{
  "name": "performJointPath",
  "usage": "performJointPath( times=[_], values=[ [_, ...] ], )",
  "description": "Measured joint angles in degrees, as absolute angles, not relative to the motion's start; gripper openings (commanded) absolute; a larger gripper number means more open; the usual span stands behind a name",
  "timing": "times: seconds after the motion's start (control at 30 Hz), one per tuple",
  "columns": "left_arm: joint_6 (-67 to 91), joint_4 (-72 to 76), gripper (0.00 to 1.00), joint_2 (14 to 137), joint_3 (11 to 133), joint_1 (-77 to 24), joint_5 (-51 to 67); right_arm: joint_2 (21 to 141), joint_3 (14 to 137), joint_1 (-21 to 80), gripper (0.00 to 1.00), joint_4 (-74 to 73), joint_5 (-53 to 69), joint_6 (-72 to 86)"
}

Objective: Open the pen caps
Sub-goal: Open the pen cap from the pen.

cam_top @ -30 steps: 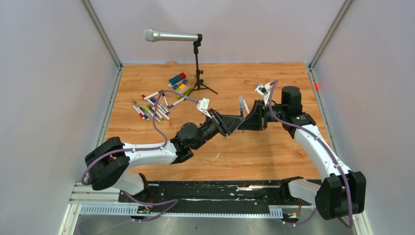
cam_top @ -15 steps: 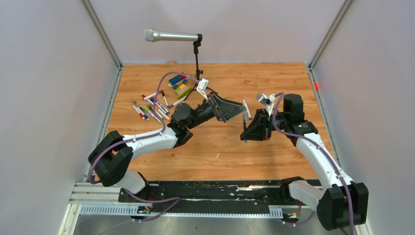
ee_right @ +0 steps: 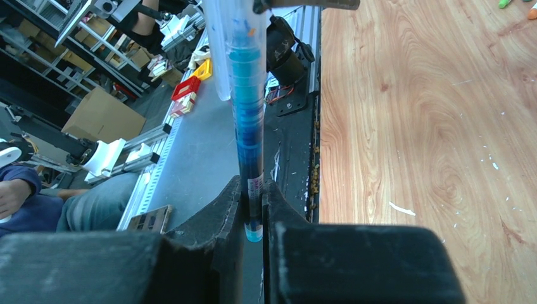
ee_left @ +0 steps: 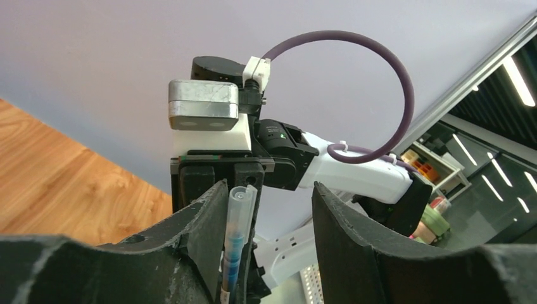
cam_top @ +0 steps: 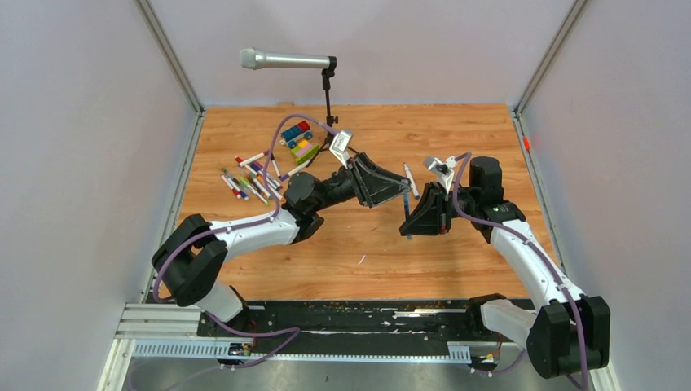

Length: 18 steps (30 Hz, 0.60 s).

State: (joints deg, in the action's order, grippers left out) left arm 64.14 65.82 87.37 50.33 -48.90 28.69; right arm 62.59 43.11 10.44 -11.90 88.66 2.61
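My right gripper (ee_right: pixel 253 190) is shut on the lower end of a blue pen (ee_right: pixel 248 107), which stands up out of the jaws. A clear cap (ee_left: pixel 244 199) sits on the pen's far end. My left gripper (ee_left: pixel 269 190) is open around that capped end; the cap lies close to the left finger (ee_left: pixel 202 221), with a wide gap to the other. In the top view the left gripper (cam_top: pixel 404 190) and the right gripper (cam_top: pixel 405 223) meet over the table's middle. More pens (cam_top: pixel 253 179) with coloured caps lie in a heap at the left.
A single white pen (cam_top: pixel 410 181) lies on the wooden table (cam_top: pixel 367 252) just behind the grippers. Toy blocks (cam_top: pixel 298 138) sit by the microphone stand (cam_top: pixel 329 122), with the silver microphone (cam_top: pixel 281 59) above. Grey walls close in the table.
A second ago the grippers met tip to tip, level. The left gripper has since swung toward the back and opened its jaws. The right gripper dropped toward the near side, still holding the pen.
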Motion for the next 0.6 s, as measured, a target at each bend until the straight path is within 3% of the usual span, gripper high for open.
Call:
performJointPath(
  times=[0.3, 0.53, 0.6],
  values=[
    [66.85, 68.77, 0.39, 90.89, 50.33, -48.66, 29.80, 62.81, 43.11, 10.44, 0.00, -11.62, 88.99, 3.86],
    [68.29, 71.46, 0.00, 92.90, 50.37, -48.38, 29.98, 62.81, 43.11, 10.46, 0.00, -11.27, 89.93, 5.04],
    [68.55, 72.69, 0.00, 93.67, 50.57, -48.23, 30.37, 62.85, 43.11, 10.44, 0.18, -11.27, 89.89, 5.80]
  ],
)
